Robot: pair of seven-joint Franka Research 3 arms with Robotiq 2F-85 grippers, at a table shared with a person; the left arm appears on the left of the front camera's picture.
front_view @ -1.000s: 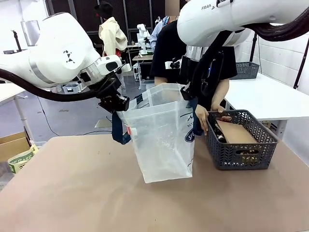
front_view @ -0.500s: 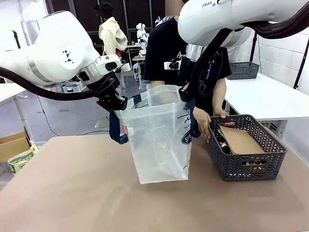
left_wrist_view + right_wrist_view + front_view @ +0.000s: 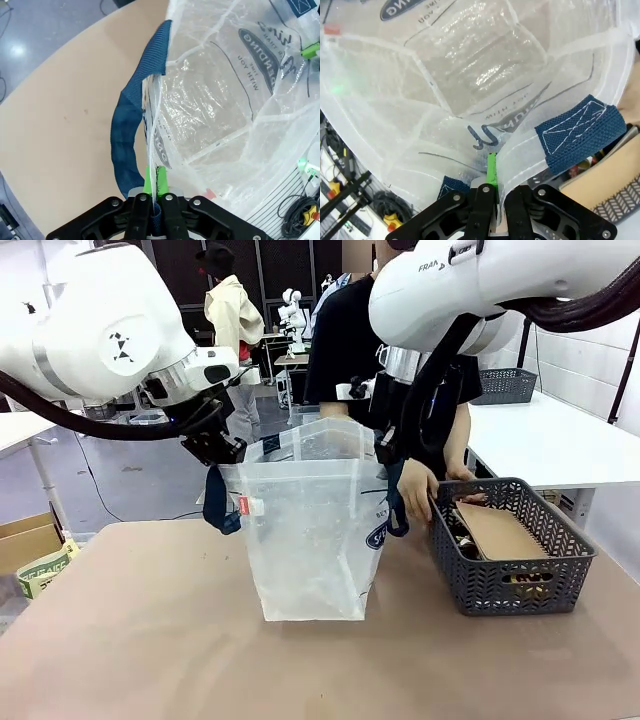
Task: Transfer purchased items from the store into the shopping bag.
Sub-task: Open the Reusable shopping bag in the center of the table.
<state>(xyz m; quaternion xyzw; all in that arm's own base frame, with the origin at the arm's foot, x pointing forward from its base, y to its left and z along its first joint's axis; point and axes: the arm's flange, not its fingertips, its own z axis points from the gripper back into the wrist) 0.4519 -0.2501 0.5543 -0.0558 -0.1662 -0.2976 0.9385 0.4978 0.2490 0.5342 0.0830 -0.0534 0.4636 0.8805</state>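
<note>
The translucent whitish plastic shopping bag with navy straps (image 3: 310, 540) stands open on the brown worktop (image 3: 140, 640); the left tool (image 3: 152, 176) and the right tool (image 3: 492, 167) are clamped on its opposite rims.

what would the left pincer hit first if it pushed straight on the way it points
The shopping bag: the left pincer is shut on its rim, so its wall comes first; the table seems to lie beyond, depth unclear.

The shopping bag (image 3: 305, 540) is showing translucent white with navy strap handles (image 3: 213, 506); at its three o'clock, the basket (image 3: 500, 580) is wearing a dark grey mesh pattern.
</note>
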